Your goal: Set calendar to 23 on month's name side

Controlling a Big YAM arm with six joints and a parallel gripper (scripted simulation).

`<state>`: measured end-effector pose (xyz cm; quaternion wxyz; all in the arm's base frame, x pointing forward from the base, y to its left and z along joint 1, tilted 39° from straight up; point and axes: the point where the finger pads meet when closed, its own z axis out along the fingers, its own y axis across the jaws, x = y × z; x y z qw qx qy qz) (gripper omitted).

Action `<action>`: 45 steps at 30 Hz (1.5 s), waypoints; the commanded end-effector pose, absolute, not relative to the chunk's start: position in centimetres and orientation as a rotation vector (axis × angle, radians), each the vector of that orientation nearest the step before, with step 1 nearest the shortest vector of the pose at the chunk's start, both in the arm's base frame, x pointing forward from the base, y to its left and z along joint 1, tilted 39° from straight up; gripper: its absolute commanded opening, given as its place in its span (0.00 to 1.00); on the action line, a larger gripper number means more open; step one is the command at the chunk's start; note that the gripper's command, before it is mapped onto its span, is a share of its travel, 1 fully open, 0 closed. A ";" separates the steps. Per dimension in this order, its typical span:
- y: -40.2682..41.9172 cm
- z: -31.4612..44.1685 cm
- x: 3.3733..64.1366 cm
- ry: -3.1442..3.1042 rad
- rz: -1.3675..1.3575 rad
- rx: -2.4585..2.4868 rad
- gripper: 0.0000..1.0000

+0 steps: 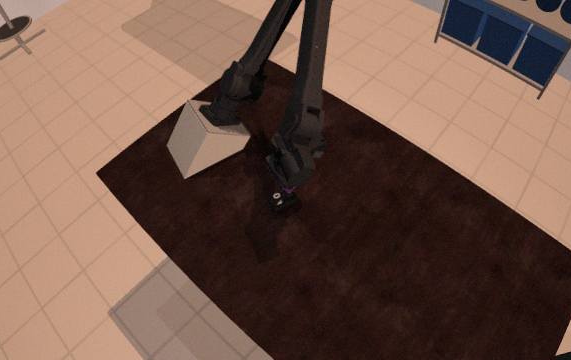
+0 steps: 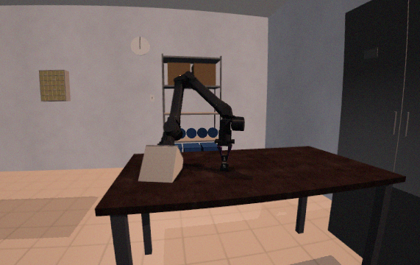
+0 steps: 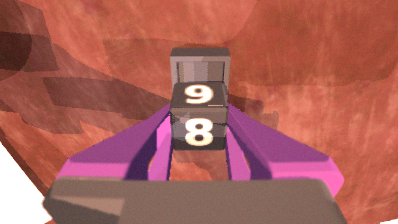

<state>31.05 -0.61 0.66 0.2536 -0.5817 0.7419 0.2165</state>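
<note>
In the wrist view my gripper [image 3: 198, 111] is shut on a dark date cube [image 3: 199, 117] between its purple fingers. The cube shows a 9 on its upper face and an 8 on the face towards the camera. Right behind it stands the grey tray [image 3: 200, 65], seen end-on with its inside open towards me. A second cube is not plainly seen. In the top view the gripper [image 1: 289, 190] is low over the table with a small dark block bearing two white marks [image 1: 283, 201] under it. The exterior view shows the gripper [image 2: 224, 163] pointing straight down at the table top.
The arm's grey wedge-shaped base [image 1: 205, 137] stands at the table's far left edge, close to the gripper. The dark wooden table [image 1: 365, 240] stretches right and forward. A shelf with blue bins [image 1: 510, 35] stands off the table.
</note>
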 end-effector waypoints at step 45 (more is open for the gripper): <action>-0.3 0.3 31.6 2.014 0.581 -1.572 0.26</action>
